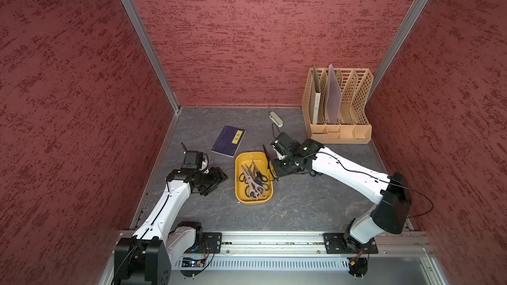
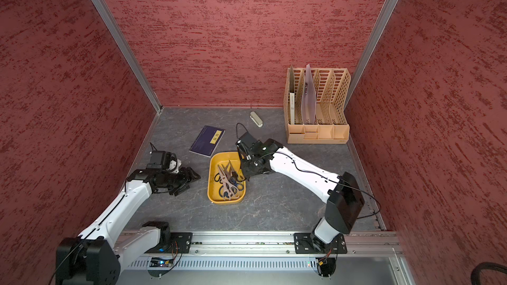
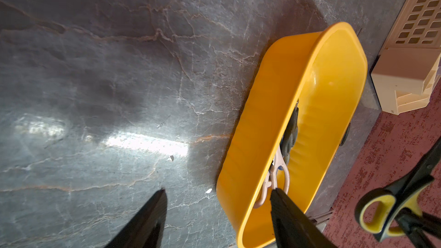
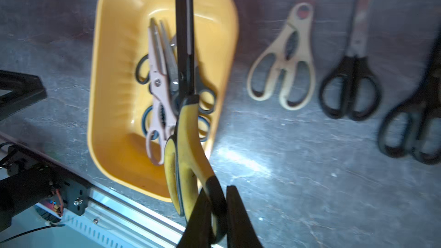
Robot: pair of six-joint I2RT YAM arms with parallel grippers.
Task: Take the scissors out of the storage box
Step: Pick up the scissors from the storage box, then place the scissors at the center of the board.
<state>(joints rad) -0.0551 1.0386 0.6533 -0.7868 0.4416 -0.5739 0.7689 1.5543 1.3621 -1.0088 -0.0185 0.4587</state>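
The right gripper [image 4: 218, 189] pinches the yellow-and-black-handled scissors [image 4: 188, 139] (blades above the mustard-yellow plastic storage box [image 4: 112, 79]); it should clear the rim before lowering.

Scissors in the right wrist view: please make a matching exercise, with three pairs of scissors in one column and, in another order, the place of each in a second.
Things:
1. yellow-handled scissors
2. pinkish shears
3. cream-handled shears

Places:
A. lying in the yellow tray
B. lying on the table, outside the tray
C. held in the right hand

Pairs: 1-C, 2-A, 3-B
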